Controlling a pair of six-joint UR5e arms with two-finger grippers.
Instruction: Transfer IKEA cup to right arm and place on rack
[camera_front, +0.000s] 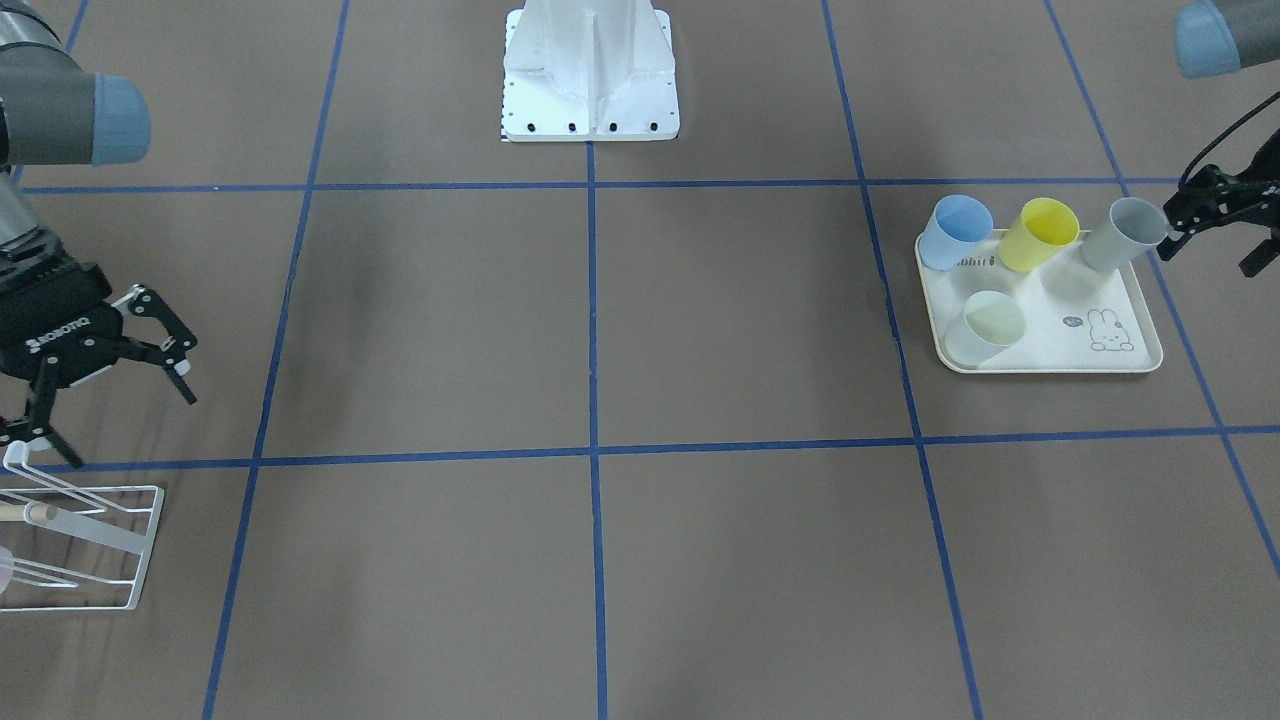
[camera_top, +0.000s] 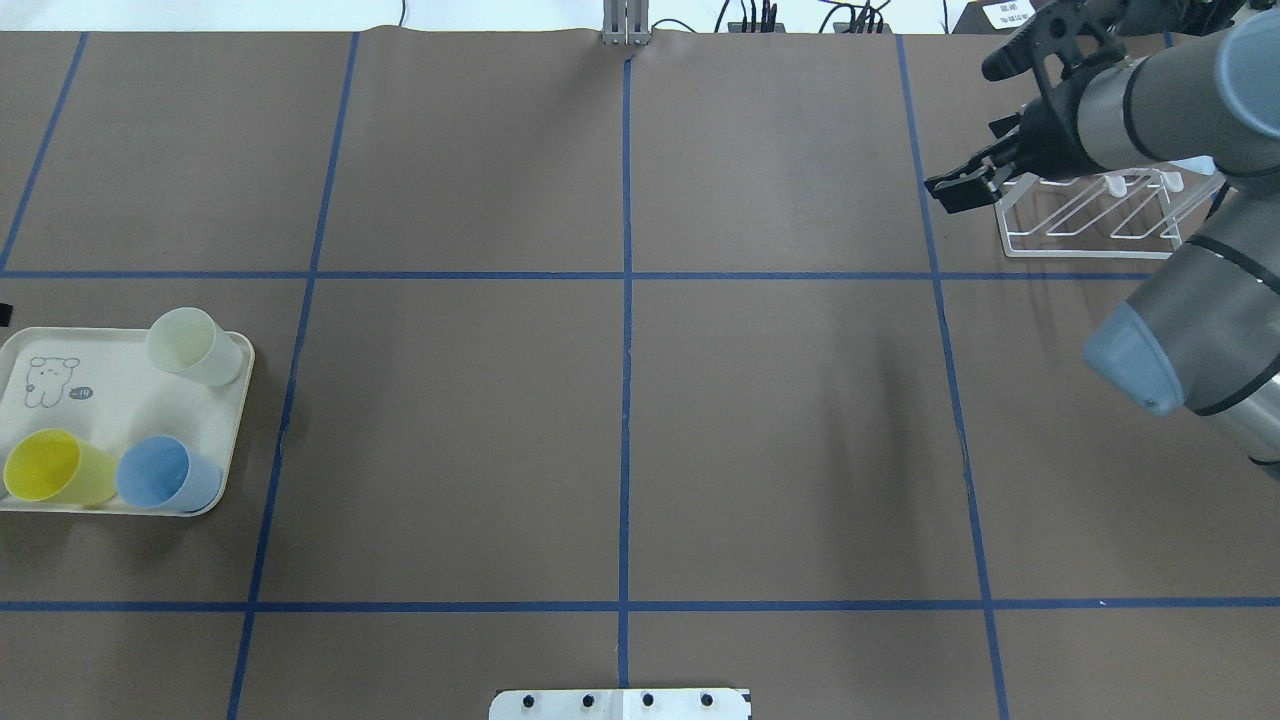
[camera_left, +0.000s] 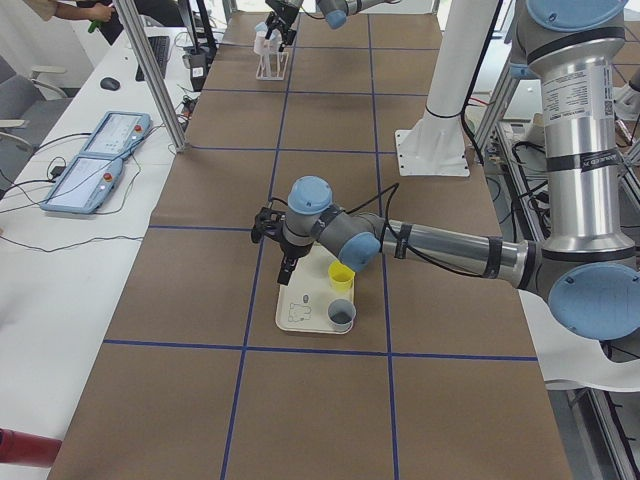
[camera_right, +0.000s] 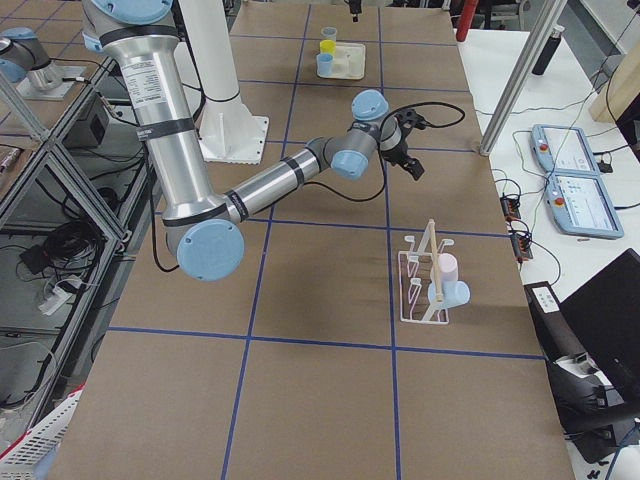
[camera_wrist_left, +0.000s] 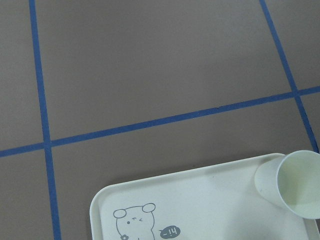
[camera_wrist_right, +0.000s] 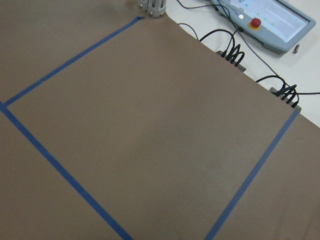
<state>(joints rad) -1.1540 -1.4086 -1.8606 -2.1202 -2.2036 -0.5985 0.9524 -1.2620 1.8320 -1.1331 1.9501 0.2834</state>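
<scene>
Several IKEA cups stand on a cream tray (camera_front: 1120, 362): blue (camera_front: 955, 232), yellow (camera_front: 1040, 233), grey (camera_front: 1125, 232) and pale green (camera_front: 988, 327). My left gripper (camera_front: 1208, 255) hangs open well above the table, away from the grey cup, holding nothing. The left wrist view shows only the tray corner (camera_wrist_left: 200, 200) and the pale cup (camera_wrist_left: 295, 182). At the other end my right gripper (camera_front: 120, 410) is open and empty, just above the white wire rack (camera_front: 100, 545). The overhead view shows that gripper (camera_top: 962, 185) beside the rack (camera_top: 1100, 215).
On the rack hang a pink cup (camera_right: 443, 268) and a blue cup (camera_right: 450, 294). The white robot base (camera_front: 590, 80) stands at the table's middle back. Control pendants (camera_right: 570, 180) and cables lie on the side bench. Blue tape lines grid the brown table.
</scene>
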